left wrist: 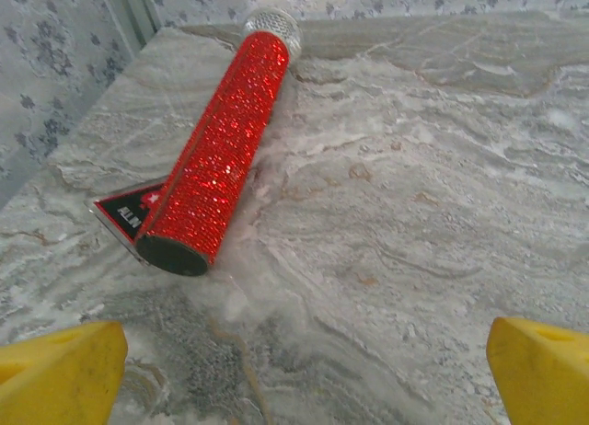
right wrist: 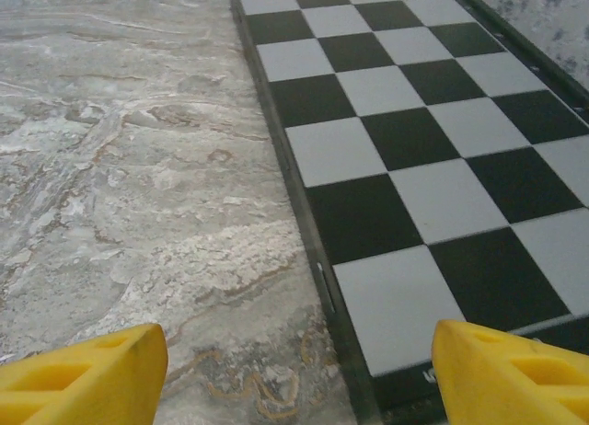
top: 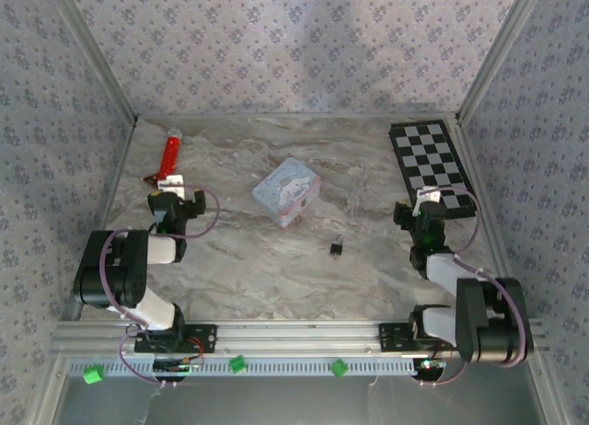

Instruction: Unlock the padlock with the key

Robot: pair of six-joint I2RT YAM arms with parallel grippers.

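**On the tabletop (top: 276,269), the padlock (top: 337,248) lies apart from both arms**

Right of centre and toward the near edge, the padlock sits on bare marble. It is a small dark body with a thin pale piece at its far end, too small to tell whether that piece is the shackle. A pastel tin (top: 286,191) stands beyond it, to the left and apart from it.

The left tool (top: 169,184) hangs low at the left side, pointing toward the far left corner. In its wrist view the yellow fingers (left wrist: 60,370) sit at the two bottom corners, spread wide, with only marble between them. Ahead of them a glittery red tube (left wrist: 216,149) lies on its side, its dark end nearest the tool and its silvery end toward the back wall. The near end rests on a small black-and-red card (left wrist: 120,213).

The right tool (top: 425,201) hangs low at the right side, at the near left corner of a chessboard (top: 431,158) that lies flat along the right wall. Its fingers (right wrist: 78,374) are also spread wide and hold nothing. One is over marble and the other over the checkered squares, and the board's dark edge runs up between them.

The padlock lies between the two arms, well apart from either tool and somewhat closer to the right one. Three green blocks (top: 237,363) sit on the rail at the near edge.
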